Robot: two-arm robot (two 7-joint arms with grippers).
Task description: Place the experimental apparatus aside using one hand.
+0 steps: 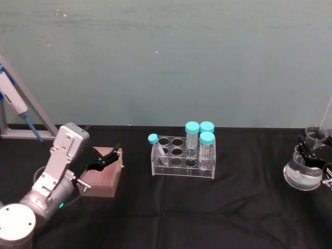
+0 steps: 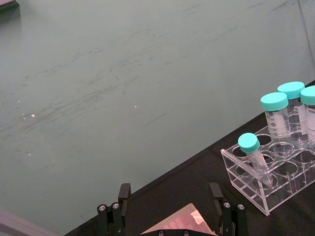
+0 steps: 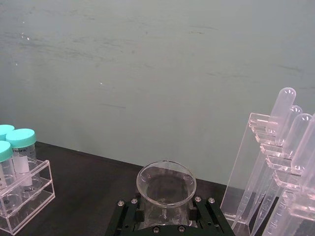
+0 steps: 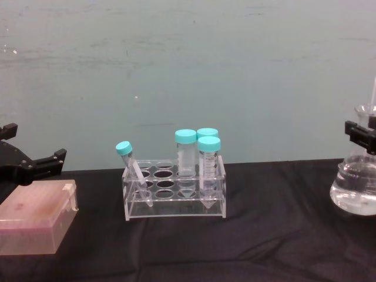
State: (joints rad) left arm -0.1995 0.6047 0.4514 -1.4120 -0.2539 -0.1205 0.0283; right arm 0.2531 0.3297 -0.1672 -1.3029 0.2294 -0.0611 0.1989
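Head view: right gripper (image 1: pixel 311 151) on conical flask (image 1: pixel 302 175), frame-cropped.

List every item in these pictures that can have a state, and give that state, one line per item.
Left pincer: open, above the pink box.
Right pincer: shut on the conical flask neck.
Conical flask: upright, part filled with clear liquid.
Tube rack: upright, most holes empty.
Three large tubes: capped, upright.
Small tube: capped, leaning.
Pipette stand: upright, loaded.
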